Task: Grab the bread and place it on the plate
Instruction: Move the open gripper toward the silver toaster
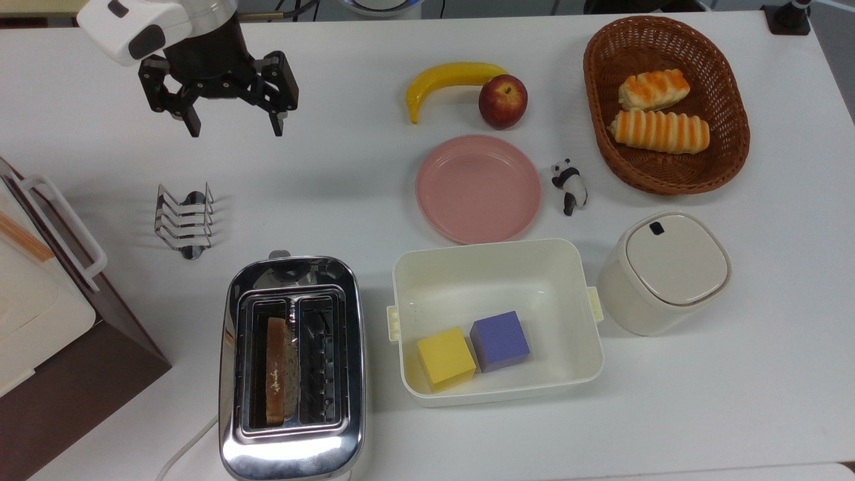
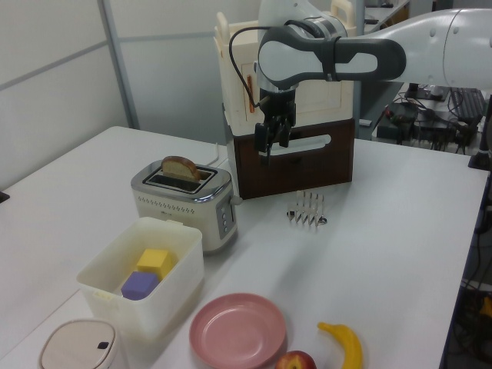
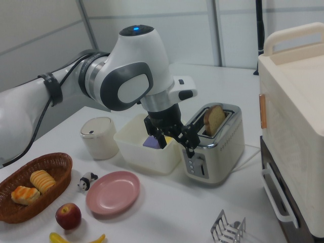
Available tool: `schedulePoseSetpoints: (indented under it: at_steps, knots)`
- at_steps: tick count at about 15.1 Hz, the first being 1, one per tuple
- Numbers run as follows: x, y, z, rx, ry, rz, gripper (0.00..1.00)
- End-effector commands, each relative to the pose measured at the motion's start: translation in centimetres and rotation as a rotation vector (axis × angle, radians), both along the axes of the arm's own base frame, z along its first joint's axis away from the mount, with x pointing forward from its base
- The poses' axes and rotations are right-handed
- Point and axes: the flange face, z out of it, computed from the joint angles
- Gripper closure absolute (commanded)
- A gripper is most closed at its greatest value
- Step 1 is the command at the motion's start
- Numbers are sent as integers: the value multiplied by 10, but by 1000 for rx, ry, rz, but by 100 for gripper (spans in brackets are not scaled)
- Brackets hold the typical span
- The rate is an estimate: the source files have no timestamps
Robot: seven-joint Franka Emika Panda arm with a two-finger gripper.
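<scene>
Your gripper hangs above the bare desk with its jaws spread apart and holding nothing; in the left view it sits in front of the brown-and-cream cabinet. Below the jaws in the top view, just past them, stands a small wire toast rack. Further below, you find the chrome toaster, and the bread stands upright on edge in the slot toward the top view's left, its top poking out. To the top view's right of the jaws, well apart, lies the pink plate, bare. Around the plate you have a banana and an apple on its far side, a panda figurine beside it, and a white tub holding a yellow cube and a purple cube. Furthest from the jaws: a wicker basket with two striped rolls, and a lidded cream canister.
</scene>
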Motion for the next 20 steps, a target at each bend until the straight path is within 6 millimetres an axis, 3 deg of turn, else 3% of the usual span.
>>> schedulePoseSetpoints:
  at_steps: [1, 17, 20]
  knots:
    - [-8, 0, 5, -3, 13, 14, 0]
    - [-2, 4, -3, 1, 10, 3, 0]
    - [13, 6, 2, 13, -115, -74, 0]
